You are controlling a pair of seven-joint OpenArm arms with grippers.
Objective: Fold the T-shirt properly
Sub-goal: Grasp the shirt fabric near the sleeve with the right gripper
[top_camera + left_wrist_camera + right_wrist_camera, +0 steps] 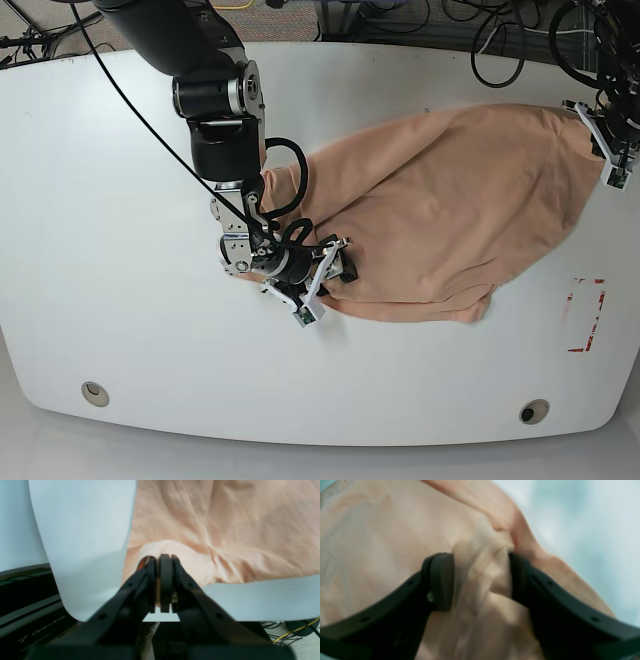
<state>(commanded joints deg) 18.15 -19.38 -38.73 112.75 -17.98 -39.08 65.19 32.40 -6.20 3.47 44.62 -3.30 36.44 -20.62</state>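
The peach-pink T-shirt (450, 200) lies crumpled across the right half of the white table (120, 300); its emoji print is hidden. My right gripper (335, 265) is at the shirt's lower left edge. In the right wrist view its fingers (442, 580) stand apart with a thick bunch of the shirt (480, 575) pressed between them. My left gripper (603, 138) is at the shirt's far right corner. In the left wrist view its jaws are closed together (165, 558), with a fold of the shirt (225, 530) bulging at the tips.
A red rectangle mark (583, 315) lies on the table right of the shirt. Two round holes (95, 393) (533, 411) sit near the front edge. Cables (500, 40) run behind the table. The black arm base (37, 630) and a yellow cable (295, 632) are below the table edge.
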